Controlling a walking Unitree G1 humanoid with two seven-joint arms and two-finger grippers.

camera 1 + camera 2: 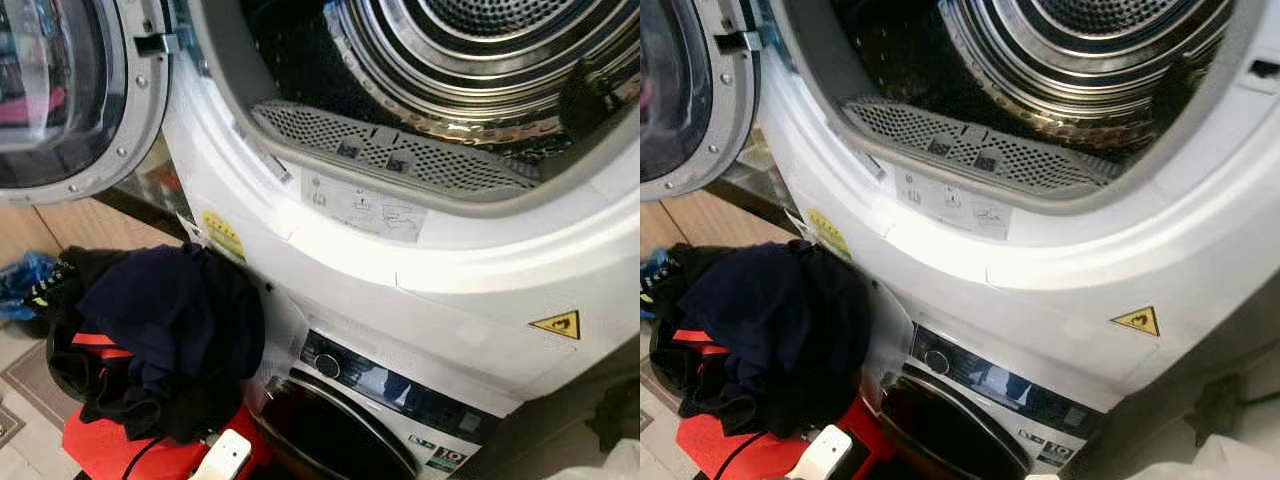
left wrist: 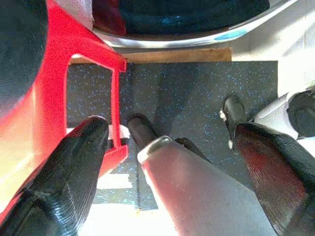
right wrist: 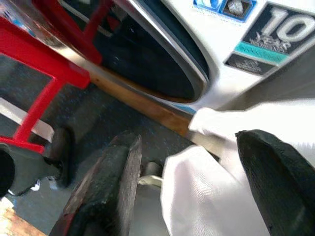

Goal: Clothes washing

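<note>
Two white front-loading machines stand stacked. The upper one [image 1: 470, 270] has its round glass-and-chrome door [image 1: 60, 95] swung open at ten o'clock in the head views. Its ribbed steel drum [image 1: 480, 50] shows one small dark item [image 1: 590, 95] against the right wall at two o'clock. A perforated grey lint-filter strip [image 1: 400, 155] lines the lower lip of the opening. Below it are one white instruction label [image 1: 365, 205], one yellow oblong sticker [image 1: 223, 233] and one yellow triangular warning sticker [image 1: 557, 324].

The lower machine [image 1: 380, 410] at six o'clock has a dark glossy control strip with one round knob [image 1: 327, 365] and a closed dark porthole door [image 1: 330, 440].

At eight o'clock one heap of dark navy and black soft clothes [image 1: 160, 330], with orange trim, is piled on a red plastic stool [image 1: 110, 445]. A white oblong plastic object [image 1: 225, 455] lies at the stool's front edge.

The left gripper [image 2: 170, 147] hangs low over dark speckled flooring [image 2: 197, 98] beside the stool, its jaws spread wide and holding nothing.

The right gripper [image 3: 187, 162] is low before the lower machine's door, with a white woven cloth [image 3: 211, 196] between its two fingers. Whether the jaws pinch the cloth cannot be told.
</note>
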